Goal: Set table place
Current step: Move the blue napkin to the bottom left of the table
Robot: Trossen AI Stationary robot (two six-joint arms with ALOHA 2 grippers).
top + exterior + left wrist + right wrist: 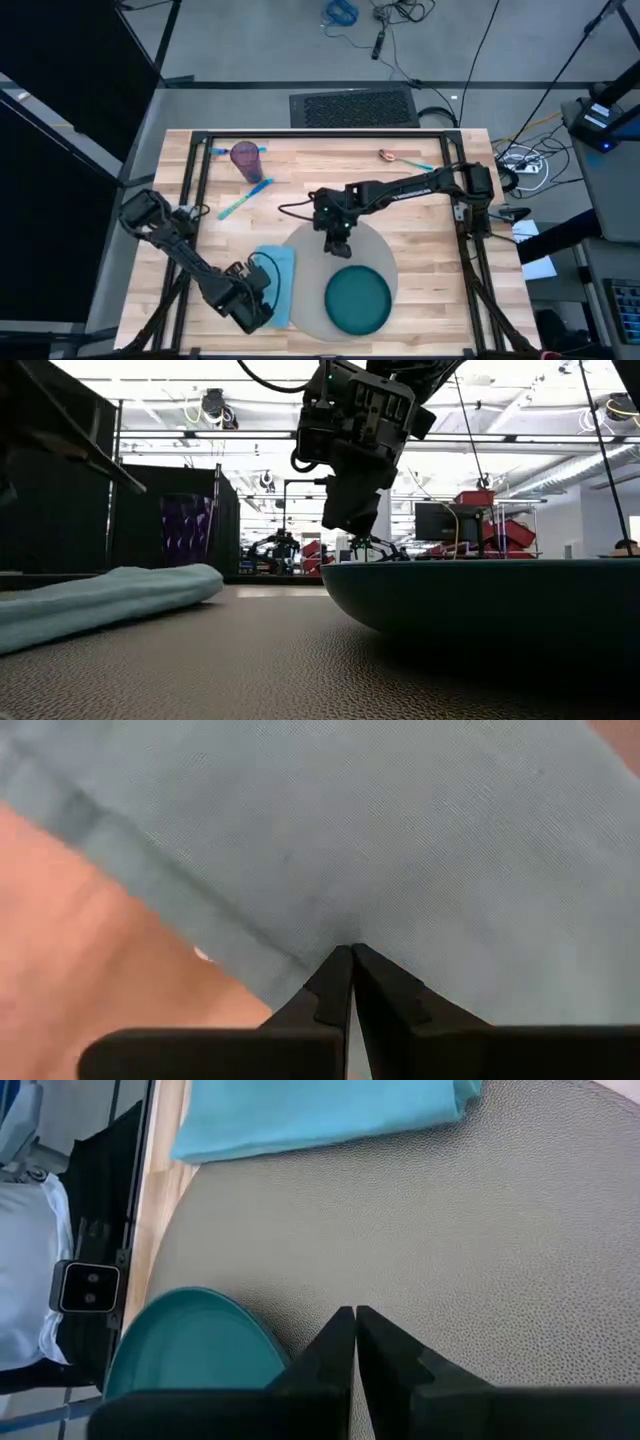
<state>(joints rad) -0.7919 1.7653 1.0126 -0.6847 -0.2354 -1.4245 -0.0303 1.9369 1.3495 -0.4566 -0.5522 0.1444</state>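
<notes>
Right pincer [340, 247], fingers pressed together, hovers over the grey placemat [310, 300] at 12 o'clock of the teal plate [358, 300]; left pincer [352, 952], likewise closed and empty, hovers above the blue napkin [400, 840].

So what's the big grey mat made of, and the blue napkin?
The grey placemat looks like faux leather or vinyl: its surface is finely pebbled and matte, though the exact material is unclear. The light blue napkin looks like woven cloth, probably cotton or linen: fine threads and a stitched hem show.
</notes>
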